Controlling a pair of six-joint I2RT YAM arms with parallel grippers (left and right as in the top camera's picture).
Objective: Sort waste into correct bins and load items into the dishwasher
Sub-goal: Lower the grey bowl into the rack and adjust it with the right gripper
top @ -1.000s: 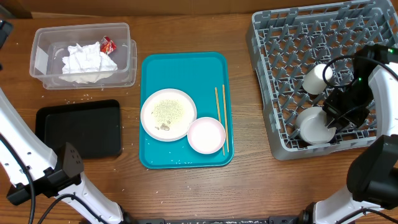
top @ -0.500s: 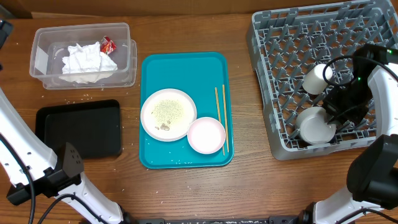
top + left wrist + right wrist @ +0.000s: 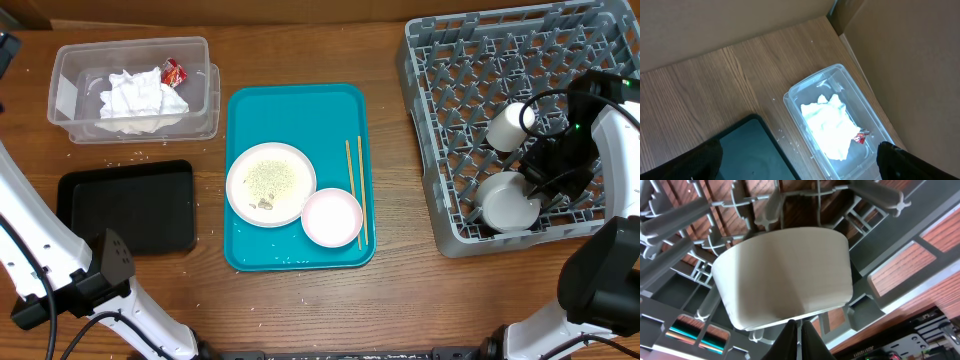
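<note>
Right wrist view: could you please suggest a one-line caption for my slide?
Closed right gripper at the rim of the greyish-white bowl resting among the pegs of the dish rack.

- Serving tray (image 3: 240, 110): teal.
- Dish rack (image 3: 440, 90): grey lattice.
- Flat tray (image 3: 125, 205): black.
- Tub (image 3: 70, 70): clear.
- Tissue (image 3: 140, 95): white.
- Wrapper (image 3: 174, 71): red.
- Bowl (image 3: 505, 203): greyish-white.
- Table (image 3: 400, 300): brown wood grain.

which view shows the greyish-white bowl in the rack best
Right wrist: the greyish-white round bowl fills the frame inside the grey plastic rack. Overhead shows it small, beside the right arm. Left wrist misses it.
</note>
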